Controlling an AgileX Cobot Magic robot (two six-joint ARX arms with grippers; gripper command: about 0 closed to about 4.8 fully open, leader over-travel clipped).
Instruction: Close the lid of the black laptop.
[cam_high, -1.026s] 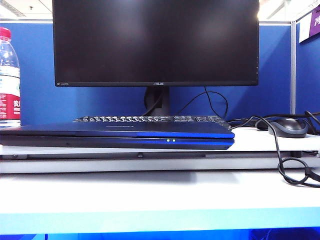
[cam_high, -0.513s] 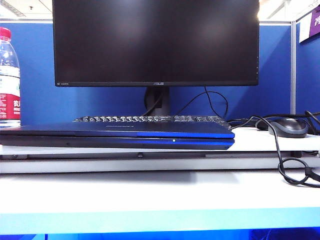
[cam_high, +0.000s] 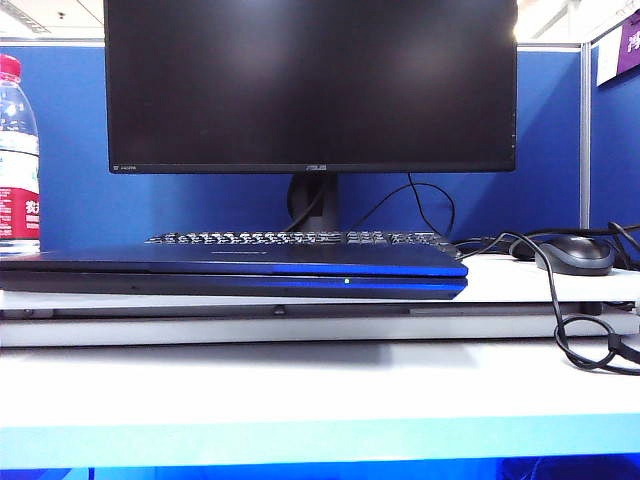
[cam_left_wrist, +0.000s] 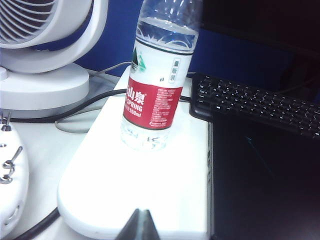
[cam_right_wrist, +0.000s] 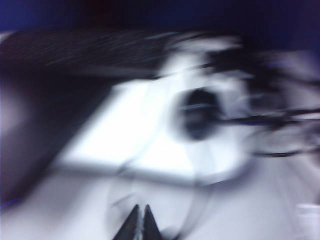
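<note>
Exterior view: the black laptop (cam_high: 235, 272) lies flat on the white riser on the worktop (cam_high: 300, 385), in front of the monitor (cam_high: 310, 85) and the separate keyboard (cam_high: 300, 239). The lid (cam_high: 235, 260) looks fully down on the base, with only a thin seam showing along the front edge and one small indicator light lit there. No arm or hand shows in this view. Bottle (cam_high: 18, 150) stands at far left, mouse (cam_high: 575, 253) with its cable at right.

Left wrist view: left hand (cam_left_wrist: 141, 225) shows its tips pressed together, holding nothing, hovering over the riser's near edge. The bottle (cam_left_wrist: 160, 80) stands upright on the riser, just beside the laptop (cam_left_wrist: 265, 180), whose dark top surface is visible. A white fan (cam_left_wrist: 47, 50) is off to the side.

Right wrist view: heavily blurred. Right hand (cam_right_wrist: 138, 222) has tips together, empty, above the white surface, with what looks like the mouse (cam_right_wrist: 200, 112) and cables ahead of it.

My read: the closing looks done, so what's left is getting clear cleanly. I'd lift the right hand up and away before swinging, staying off the mouse cable loop. I'd leave the left hand alone, since the bottle is near enough to tip. No extra push on the lid; I can't tell whether it latches, but the seam looks even.
</note>
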